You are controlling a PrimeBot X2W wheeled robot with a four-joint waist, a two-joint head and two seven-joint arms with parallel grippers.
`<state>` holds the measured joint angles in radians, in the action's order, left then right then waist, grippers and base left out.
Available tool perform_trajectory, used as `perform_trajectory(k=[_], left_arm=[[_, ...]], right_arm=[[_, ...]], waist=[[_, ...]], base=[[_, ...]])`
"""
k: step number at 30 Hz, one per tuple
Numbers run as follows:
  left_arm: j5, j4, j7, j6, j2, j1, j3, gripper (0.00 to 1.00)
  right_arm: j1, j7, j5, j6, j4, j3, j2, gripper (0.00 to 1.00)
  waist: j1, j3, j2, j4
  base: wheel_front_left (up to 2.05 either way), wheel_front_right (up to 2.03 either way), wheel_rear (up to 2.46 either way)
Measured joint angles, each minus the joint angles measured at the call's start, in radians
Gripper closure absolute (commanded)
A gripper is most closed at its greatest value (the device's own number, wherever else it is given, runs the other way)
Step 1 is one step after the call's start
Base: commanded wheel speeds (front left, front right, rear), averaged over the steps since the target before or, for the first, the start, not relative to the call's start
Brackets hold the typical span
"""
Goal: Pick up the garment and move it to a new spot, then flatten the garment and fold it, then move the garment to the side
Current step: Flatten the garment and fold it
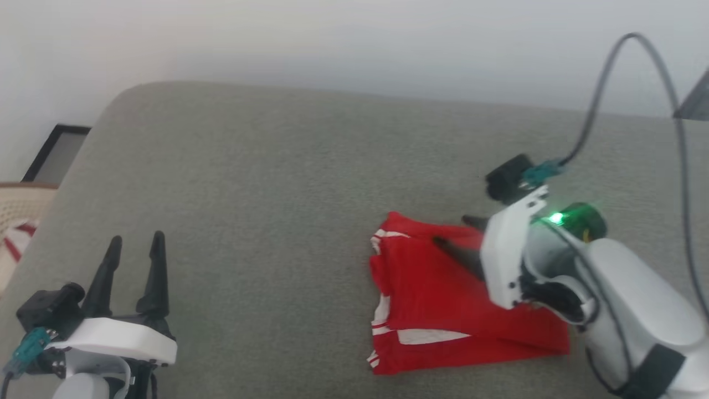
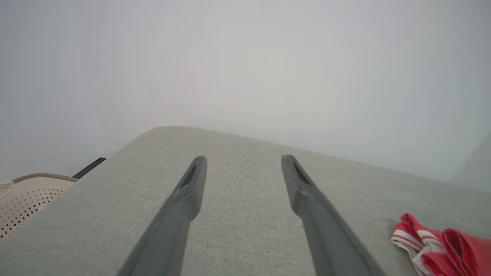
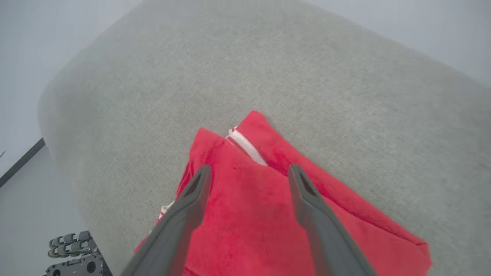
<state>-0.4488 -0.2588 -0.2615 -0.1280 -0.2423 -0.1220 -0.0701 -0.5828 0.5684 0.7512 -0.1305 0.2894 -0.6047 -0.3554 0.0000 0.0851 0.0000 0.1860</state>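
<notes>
The left gripper (image 1: 135,239) sits nearest, at the lower left, with its fingers spread and holding nothing. Beyond it, the garment (image 1: 432,299) lies folded on the right part of the grey cushion (image 1: 266,194). The right gripper (image 1: 453,230) hangs over the garment's far end, fingers spread, grasping nothing. A pale wall (image 1: 354,44) stands behind.

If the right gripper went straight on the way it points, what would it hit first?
Probably the folded red shirt with white striped trim, lying right under the open right gripper. Height is unclear; if it clears the cloth, the grey fabric cushion comes next.
</notes>
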Motion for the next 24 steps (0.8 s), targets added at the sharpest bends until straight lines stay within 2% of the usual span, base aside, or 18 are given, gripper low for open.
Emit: perform_trajectory(k=[10,17,24], left_arm=[[0.011,0.014,0.000,0.000,-0.018,0.041,-0.016,0.00],[0.018,0.016,0.000,0.000,-0.035,0.063,-0.027,0.00],[0.017,0.019,0.000,0.000,-0.049,0.101,-0.037,0.00]], right_arm=[[0.109,-0.160,-0.040,0.000,-0.055,0.168,-0.076,0.00],[0.208,-0.353,-0.117,0.000,-0.058,0.279,-0.116,0.00],[0.313,-0.524,-0.185,0.000,-0.027,0.375,-0.122,0.00]], waist=[[0.0000,-0.036,0.0000,-0.092],[0.0000,-0.062,0.0000,-0.150],[-0.0001,-0.086,0.0000,-0.191]], base=[[0.00,0.00,0.00],[0.00,0.00,0.00],[0.00,0.00,0.00]])
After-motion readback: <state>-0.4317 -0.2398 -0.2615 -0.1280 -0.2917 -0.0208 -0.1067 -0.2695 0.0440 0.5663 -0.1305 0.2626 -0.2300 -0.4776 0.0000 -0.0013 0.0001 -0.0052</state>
